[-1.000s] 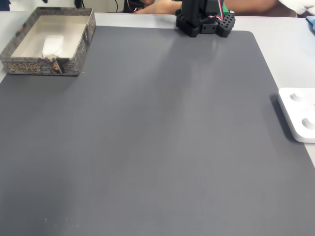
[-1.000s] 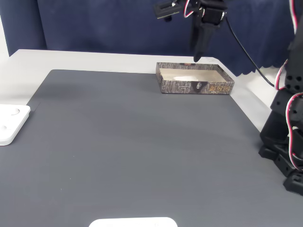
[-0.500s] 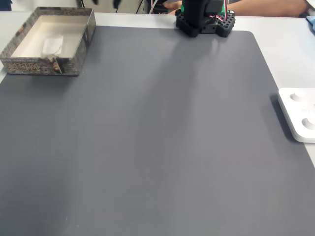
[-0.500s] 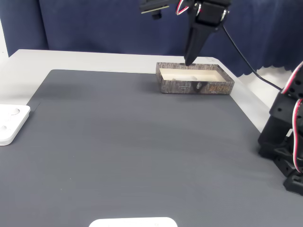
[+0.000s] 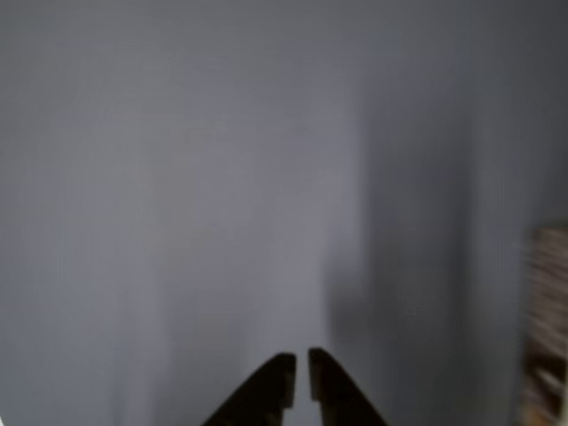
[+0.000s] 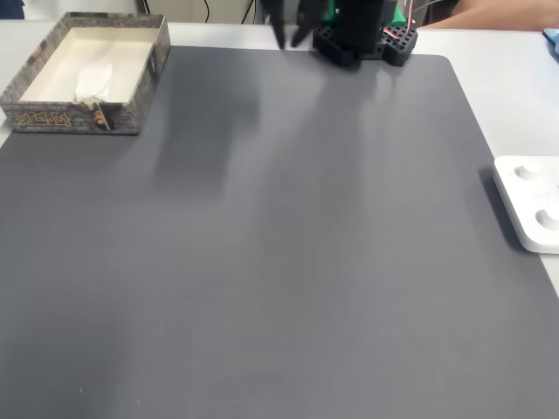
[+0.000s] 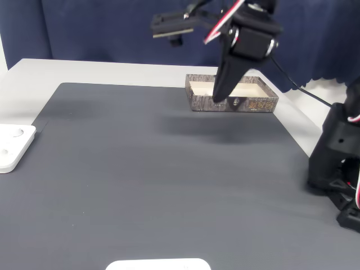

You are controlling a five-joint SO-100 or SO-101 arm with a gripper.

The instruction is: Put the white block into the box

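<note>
We see gold marks printed on the outside of the box (image 6: 131,118), but they are too small for us to read. The box walls are dark and patterned outside and pale cream inside.

The box sits at the top left corner of the grey mat (image 6: 288,262) in a fixed view, with one corner hanging a little off the mat's edge. In a fixed view (image 7: 247,103) it sits at the far side of the mat. The mat is bare and wide, so there is lots of room to move. A white tray (image 6: 531,202) lies at the mat's right edge, partly cut off by the picture, and it shows at the left edge in a fixed view (image 7: 12,146).

The white block (image 6: 94,80) lies flat inside the box, near the left wall. It is small, soft-looking and a bit crumpled.

The gripper (image 7: 216,100) hangs in the air above the mat, just in front of the box and not touching it. In the other view its tips (image 5: 300,377) are nearly together, with a thin gap between them, and they hold nothing.

The arm's black base (image 6: 367,39) stands at the top edge of the mat.
</note>
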